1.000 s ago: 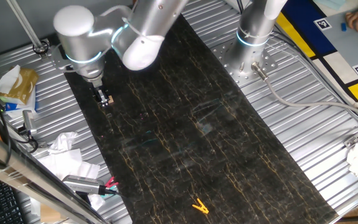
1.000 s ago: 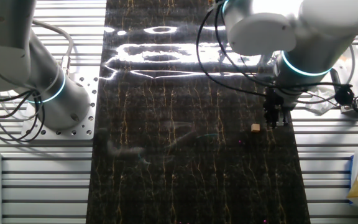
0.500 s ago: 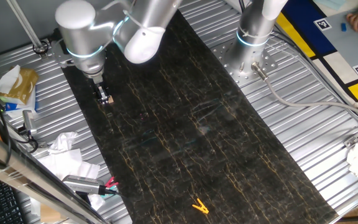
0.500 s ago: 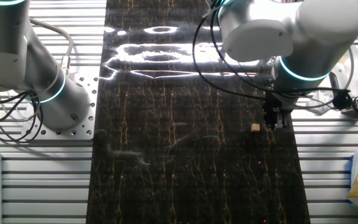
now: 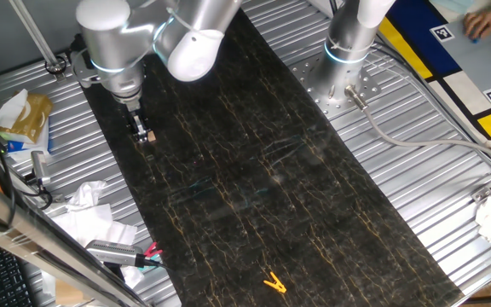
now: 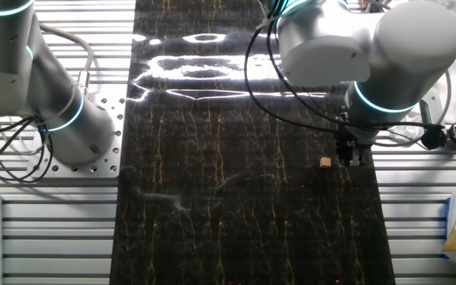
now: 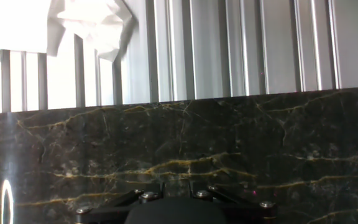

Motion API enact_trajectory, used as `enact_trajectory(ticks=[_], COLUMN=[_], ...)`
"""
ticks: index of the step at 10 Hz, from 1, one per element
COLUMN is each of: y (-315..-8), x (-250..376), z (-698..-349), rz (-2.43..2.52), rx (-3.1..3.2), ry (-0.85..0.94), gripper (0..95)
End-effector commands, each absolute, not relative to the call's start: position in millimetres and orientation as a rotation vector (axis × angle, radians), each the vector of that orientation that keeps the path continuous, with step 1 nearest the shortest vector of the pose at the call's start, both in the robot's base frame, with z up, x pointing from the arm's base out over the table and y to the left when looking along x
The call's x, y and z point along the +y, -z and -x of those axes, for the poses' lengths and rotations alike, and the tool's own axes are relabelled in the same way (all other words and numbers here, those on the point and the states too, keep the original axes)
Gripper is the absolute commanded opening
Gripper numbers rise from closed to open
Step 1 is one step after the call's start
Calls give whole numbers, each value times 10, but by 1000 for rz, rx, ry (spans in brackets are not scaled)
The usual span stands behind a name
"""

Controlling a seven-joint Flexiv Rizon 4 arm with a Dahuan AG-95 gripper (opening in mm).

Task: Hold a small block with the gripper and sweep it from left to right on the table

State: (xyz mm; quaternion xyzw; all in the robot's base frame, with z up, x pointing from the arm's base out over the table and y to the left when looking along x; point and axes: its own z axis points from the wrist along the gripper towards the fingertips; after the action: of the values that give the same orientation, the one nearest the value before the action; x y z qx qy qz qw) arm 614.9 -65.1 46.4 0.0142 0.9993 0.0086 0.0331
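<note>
Hovering near the table (image 6: 212,198) edge, gripper (image 6: 350,156) beside small block (image 6: 324,162).

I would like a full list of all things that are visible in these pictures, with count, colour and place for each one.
small block: one, tan, on the table beside the gripper, near the table's edge.
table: one, dark slab with gold veins, in the middle.
metal surface: ribbed, silver, around the table.
clip: one, yellow, on the table's far end from the gripper.
crumpled paper: white, on the metal beside the table.
packet: one, yellowish, on the metal near the arm.
board: yellow, white and blue, in a corner.
second arm: one, silver, upright beside the table.
gripper: one, black, low over the table next to the block; whether open or shut cannot be told.
</note>
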Motion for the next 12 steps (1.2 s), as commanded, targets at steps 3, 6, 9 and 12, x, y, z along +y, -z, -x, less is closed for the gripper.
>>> enact_trajectory(ticks=[3,6,9,12], y=[-470,-468,-465,-465], x=[-659,-664,-669,-673], z=[-6150,-6149,-6147,-6144], rz=[-36,-26,-25,-23], rx=[3057,3044,3041,3039], ry=[-24,-33,-35,-36], gripper=[190,190,380,380])
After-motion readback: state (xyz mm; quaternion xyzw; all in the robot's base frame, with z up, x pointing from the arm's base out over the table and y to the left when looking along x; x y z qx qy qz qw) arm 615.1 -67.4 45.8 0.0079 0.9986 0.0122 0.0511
